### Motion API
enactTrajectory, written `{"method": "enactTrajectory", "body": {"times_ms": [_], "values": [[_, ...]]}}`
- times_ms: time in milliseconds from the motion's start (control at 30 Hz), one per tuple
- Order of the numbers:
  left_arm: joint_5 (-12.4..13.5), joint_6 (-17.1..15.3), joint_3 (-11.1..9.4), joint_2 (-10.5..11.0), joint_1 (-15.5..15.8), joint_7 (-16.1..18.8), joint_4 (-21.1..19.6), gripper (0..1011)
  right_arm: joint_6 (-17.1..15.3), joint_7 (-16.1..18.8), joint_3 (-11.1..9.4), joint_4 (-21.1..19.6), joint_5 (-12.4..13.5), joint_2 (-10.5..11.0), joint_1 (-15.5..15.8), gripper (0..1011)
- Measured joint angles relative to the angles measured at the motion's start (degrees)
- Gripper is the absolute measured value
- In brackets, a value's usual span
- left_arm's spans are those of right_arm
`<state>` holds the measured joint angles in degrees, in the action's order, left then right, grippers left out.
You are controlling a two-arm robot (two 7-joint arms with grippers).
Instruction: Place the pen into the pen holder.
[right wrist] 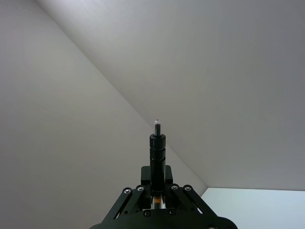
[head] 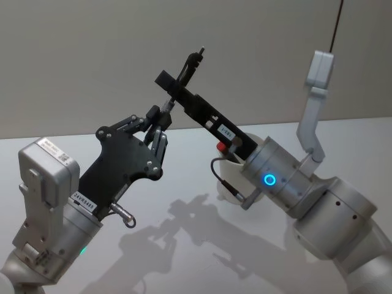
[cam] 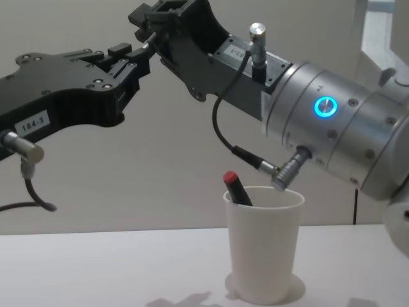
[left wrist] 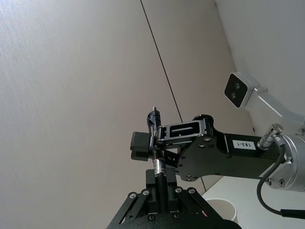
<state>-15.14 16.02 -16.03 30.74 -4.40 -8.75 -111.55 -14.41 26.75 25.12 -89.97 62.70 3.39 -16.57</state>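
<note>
The pen is held in mid-air well above the cup, pinched by both end effectors at once: the left end effector closed on its lower end, the right end effector closed higher up. This looks like a handover. Next, one must let go and the other carry the pen down to the cup, which stands on the counter and already holds a red-capped marker (little room lost).

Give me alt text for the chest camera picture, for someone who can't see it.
A white paper cup stands upright on the table with a red-capped marker already leaning inside it. High above, the left tool and the right tool meet tip to tip at the top left, in front of a plain wall.
</note>
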Motion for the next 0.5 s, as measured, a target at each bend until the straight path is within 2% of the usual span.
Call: {"method": "enactTrajectory", "body": {"times_ms": [100,200,233,467,500], "values": [[0.0,0.0,0.0,0.0,0.0,0.0,0.0,156,0.0,0.0,0.0,0.0,0.0,0.0,0.0,130],[0.0,0.0,0.0,0.0,0.0,0.0,0.0,250,0.0,0.0,0.0,0.0,0.0,0.0,0.0,131],[0.0,0.0,0.0,0.0,0.0,0.0,0.0,309,0.0,0.0,0.0,0.0,0.0,0.0,0.0,131],[0.0,0.0,0.0,0.0,0.0,0.0,0.0,489,0.2,0.0,0.0,0.0,0.0,0.1,0.0,130],[0.0,0.0,0.0,0.0,0.0,0.0,0.0,548,0.2,0.0,0.0,0.0,0.0,0.1,0.0,130]]}}
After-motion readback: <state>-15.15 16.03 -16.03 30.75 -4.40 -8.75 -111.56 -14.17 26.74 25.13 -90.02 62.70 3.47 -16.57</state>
